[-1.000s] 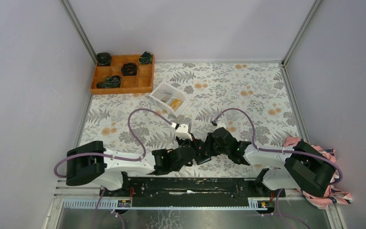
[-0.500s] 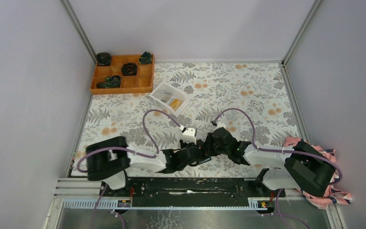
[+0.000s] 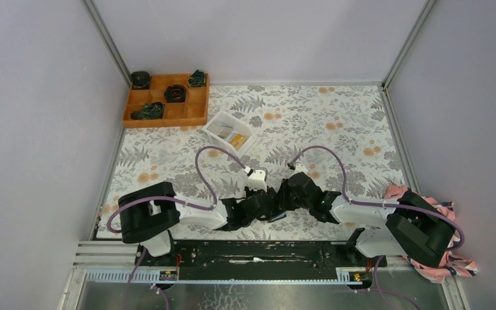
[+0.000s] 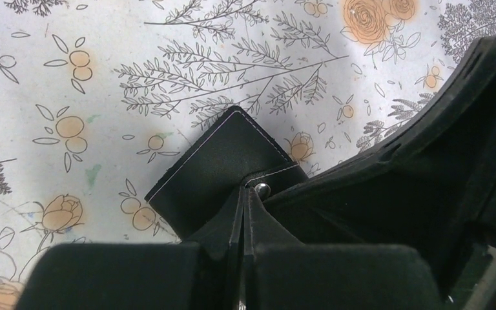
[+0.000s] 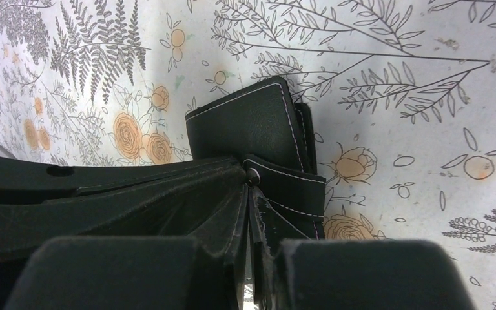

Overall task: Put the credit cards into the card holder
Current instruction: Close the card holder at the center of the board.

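— Tablecloth [image 3: 310, 123] first: grey ferns and orange blooms across the whole table. What sits on it?

— At the right edge lies a heap of pink patterned fabric [image 3: 449, 258], which the right arm's base overlaps in the overhead view. An orange compartmented box [image 3: 194, 115] stands in the far left corner, with dark small items [image 3: 175, 93] in some cells. Just nearer is a white tray [image 3: 213, 121], set askew, holding the credit cards [image 3: 237, 139], one pale and one orange-yellow.

— And the card holder?

— The card holder [image 4: 216, 168] lies on the cloth near the front centre, well apart from the tray, black outer face up. From above, both wrists cover nearly all of it.

— The pincers?

— The left gripper [image 4: 243, 194] has its fingers pressed together on the holder's tab, right at the metal snap [image 4: 261, 188]. The right gripper [image 5: 248, 184] meets it from the other side, likewise clamped on the stitched flap. The two nearly touch.

— What differs from a second ago?

— The left arm's bulky rear link has swung rightward, and its gripper has come down beside the right one. The right arm, tray and box sit where they were.
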`<state>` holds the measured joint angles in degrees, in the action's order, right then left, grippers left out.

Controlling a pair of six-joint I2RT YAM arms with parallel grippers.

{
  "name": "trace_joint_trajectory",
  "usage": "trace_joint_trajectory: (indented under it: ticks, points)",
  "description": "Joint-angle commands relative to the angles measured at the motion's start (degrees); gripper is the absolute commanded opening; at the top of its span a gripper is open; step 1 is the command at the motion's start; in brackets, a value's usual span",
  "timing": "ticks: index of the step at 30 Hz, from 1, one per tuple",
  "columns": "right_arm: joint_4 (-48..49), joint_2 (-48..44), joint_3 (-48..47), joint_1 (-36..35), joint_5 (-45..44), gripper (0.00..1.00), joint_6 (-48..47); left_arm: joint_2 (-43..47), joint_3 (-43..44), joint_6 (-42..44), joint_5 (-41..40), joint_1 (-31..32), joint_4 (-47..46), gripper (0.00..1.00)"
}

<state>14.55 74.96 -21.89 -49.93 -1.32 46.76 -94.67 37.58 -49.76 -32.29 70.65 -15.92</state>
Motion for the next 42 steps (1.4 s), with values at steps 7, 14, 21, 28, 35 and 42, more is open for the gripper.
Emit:
trace_joint_trajectory:
  ticks: [7, 14, 21, 28, 35, 42]
  points:
    - [-14.37, 1.48, 1.04, -2.28, 0.01, 0.19, -3.07, 7.3, -1.68, -4.24, -2.33, 0.15, 6.82, 0.0]
    - [-17.79, -1.36, -1.23, -3.85, -1.42, 0.25, -3.09, 7.18, -1.84, -4.84, -3.34, 0.18, 7.1, 0.0]
    - [-20.57, -4.85, -2.63, -4.34, -2.36, 0.25, -3.41, 6.59, -2.07, -5.28, -4.17, 0.23, 6.75, 0.0]
    - [-20.97, -6.73, -3.76, -4.56, -1.99, 0.25, -4.35, 5.03, -2.34, -5.2, -3.15, 0.17, 4.54, 0.0]
    - [-21.22, -8.47, -5.19, -4.67, -1.18, 0.25, -5.08, 4.19, -2.43, -5.17, -2.3, 0.16, 3.15, 0.0]
    - [-20.35, -10.22, -5.74, -5.05, 0.53, 0.26, -5.45, 4.48, -2.34, -5.24, -2.66, 0.1, 3.43, 0.0]
